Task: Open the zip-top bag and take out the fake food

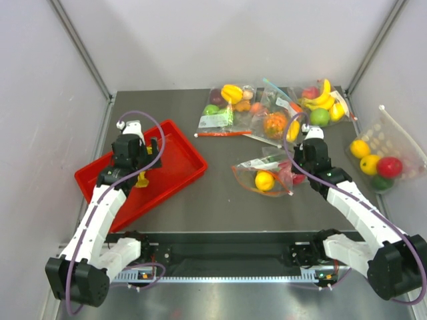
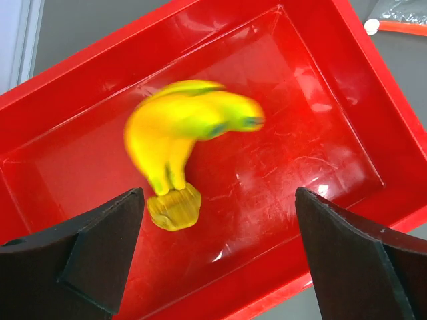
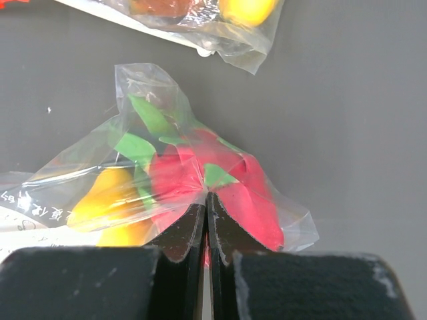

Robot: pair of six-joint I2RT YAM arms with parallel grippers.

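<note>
The left end effector (image 2: 217, 200) is wide open, holding nothing, over the banana (image 2: 187, 127) in the red tray (image 2: 320, 87) at 9 o'clock, so I think it should lift straight up while the right end effector (image 3: 207, 207), pinched shut on the zip-top bag (image 3: 147, 87) at 3 o'clock, holds it steady.

Yellow banana (image 2: 187, 127) streaked green, tan stem end. Glossy red tray (image 2: 320, 87). Clear zip-top bag (image 3: 143, 83), white printed label (image 3: 20, 213); inside, pink-red dragon fruit (image 3: 247, 200) tipped green, yellow-orange fruit (image 3: 107, 197). Dark grey table (image 3: 347, 133).
</note>
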